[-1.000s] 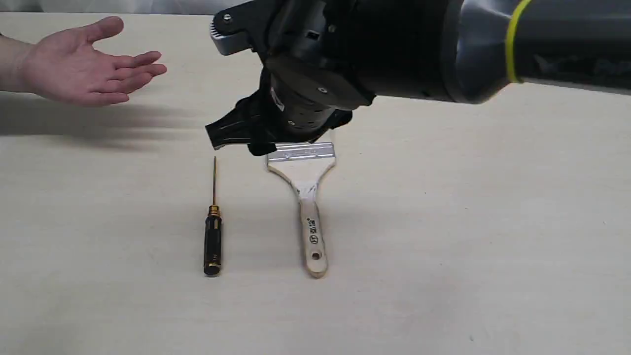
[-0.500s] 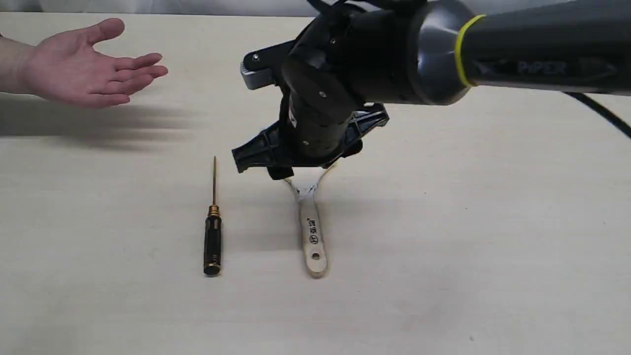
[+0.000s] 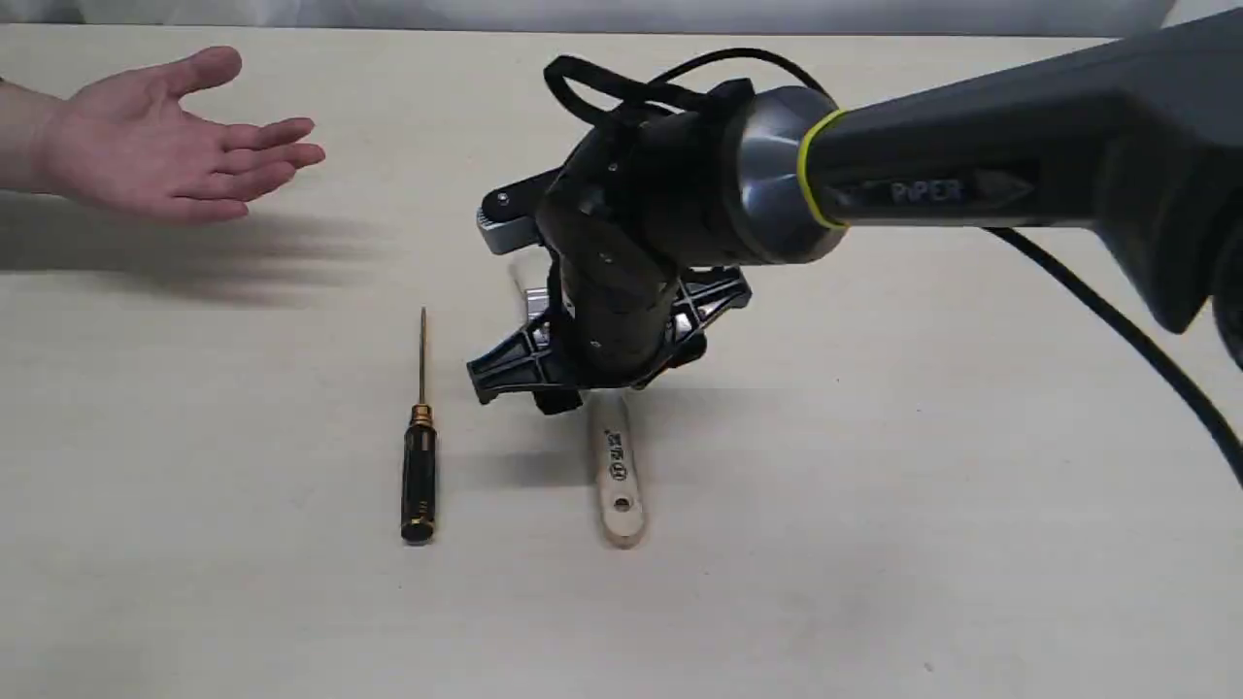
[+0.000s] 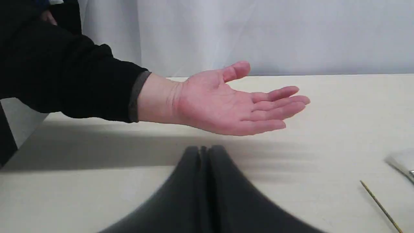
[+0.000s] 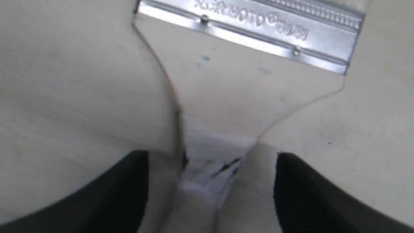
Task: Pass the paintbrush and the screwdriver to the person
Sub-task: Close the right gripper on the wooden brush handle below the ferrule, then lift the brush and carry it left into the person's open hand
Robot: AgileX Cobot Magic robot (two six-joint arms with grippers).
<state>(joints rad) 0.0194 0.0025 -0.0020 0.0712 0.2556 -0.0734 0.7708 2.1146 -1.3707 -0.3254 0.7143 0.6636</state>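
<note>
On the worktop (image 3: 874,544) lie one paintbrush (image 3: 619,481) and one screwdriver (image 3: 419,473), side by side. The right tool (image 5: 212,158) straddles the brush's neck, jaws spread clear of it. The left tool (image 4: 203,150) is clenched on nothing. One open hand (image 3: 146,146) hovers well apart from both.

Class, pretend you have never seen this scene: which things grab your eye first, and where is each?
The big black right arm dominates the exterior view, reaching in from the right, its gripper open astride the neck of the paintbrush in the middle of the table. At far left a bare open hand is held palm up above the table, and the screwdriver lies untouched left of the brush.
</note>
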